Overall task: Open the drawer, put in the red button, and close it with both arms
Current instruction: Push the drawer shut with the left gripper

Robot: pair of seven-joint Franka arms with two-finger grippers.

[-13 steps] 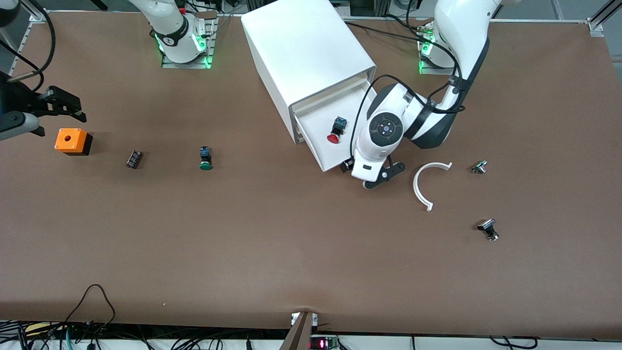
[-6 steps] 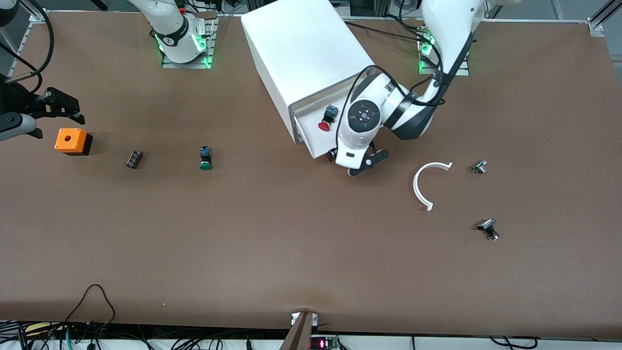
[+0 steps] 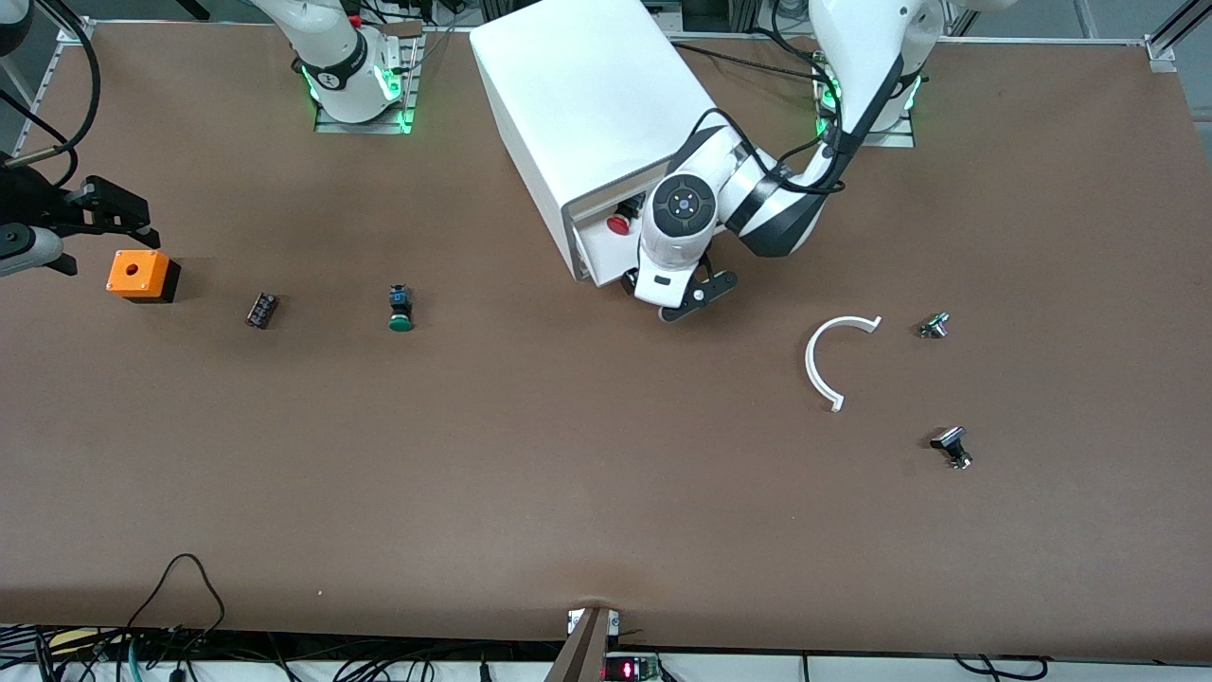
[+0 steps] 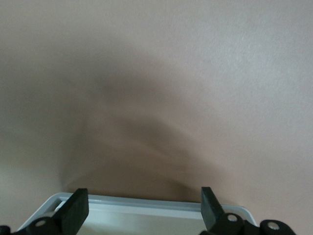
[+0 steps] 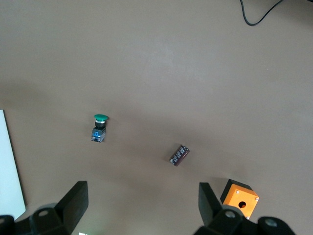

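The white cabinet [image 3: 587, 95] stands at the robots' edge of the table. Its drawer [image 3: 597, 251] sticks out only a little. The red button [image 3: 618, 224] lies in the drawer, half under the cabinet's edge. My left gripper [image 3: 655, 290] is open and sits against the drawer's front; in the left wrist view the drawer's white rim [image 4: 146, 204] runs between the two fingers [image 4: 76, 208] of the left gripper [image 4: 142, 205]. My right gripper [image 3: 118, 213] is open and empty and hangs over the orange box at the right arm's end; it also shows in the right wrist view [image 5: 142, 200].
An orange square box [image 3: 140, 275] [image 5: 239, 198], a small dark part [image 3: 261, 310] [image 5: 179, 154] and a green button [image 3: 400, 310] [image 5: 99, 128] lie in a row. A white curved piece [image 3: 833, 360] and two small metal parts [image 3: 935, 326] [image 3: 952, 447] lie toward the left arm's end.
My left gripper has moved toward the cabinet and pushed the drawer most of the way in, with the red button riding inside. My right gripper has drifted slightly.
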